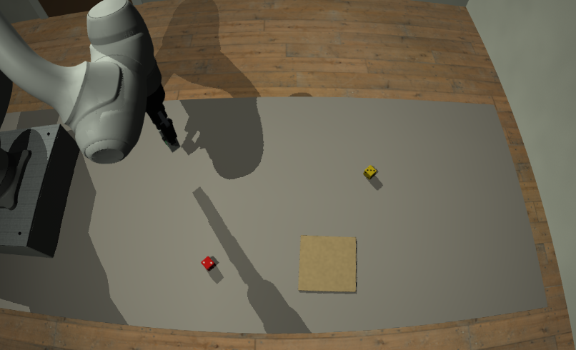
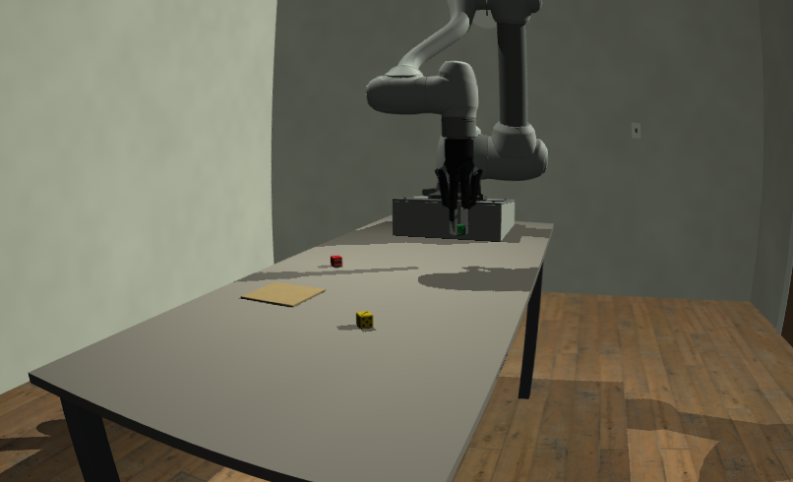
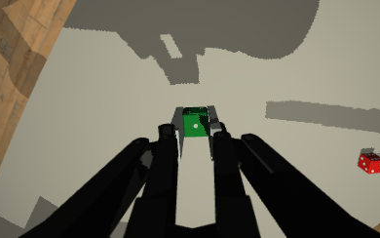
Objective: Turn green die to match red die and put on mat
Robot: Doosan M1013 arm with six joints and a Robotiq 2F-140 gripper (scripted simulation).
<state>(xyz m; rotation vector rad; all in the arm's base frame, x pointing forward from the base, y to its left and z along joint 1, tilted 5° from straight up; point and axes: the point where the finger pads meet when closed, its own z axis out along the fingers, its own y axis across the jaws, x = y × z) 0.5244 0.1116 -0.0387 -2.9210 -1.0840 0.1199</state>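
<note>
"State the condition of the workpiece."

"Green die [image 2: 460,229] [image 3: 194,126]: a cube, raised above the table [image 1: 434,217] [image 2: 268,371] and off the mat [image 1: 327,263] [image 2: 282,293]. The face seen from the wrist carries one white pip and a patch of shade; the adjoining face is dark."

"And the gripper [image 1: 172,146] [image 2: 458,228] [image 3: 195,118]?"

"Clamped on the green die, one finger against each of two opposite sides."

"Give the count, working outward."

"Dice: three, one of each colour. Green: one, in the gripper. Red die [image 1: 208,263] [image 2: 335,261] [image 3: 371,163]: one, on the table, two white pips seen from above. Yellow die [image 1: 369,171] [image 2: 364,320]: one, on the table, well apart from the red, three dark pips seen from above. Mat: one, tan and square, with neither table die on it. Arm [image 1: 107,86] [image 2: 459,90]: one, pale-cased. Gripper fingers: two, black with grey tips."
</note>
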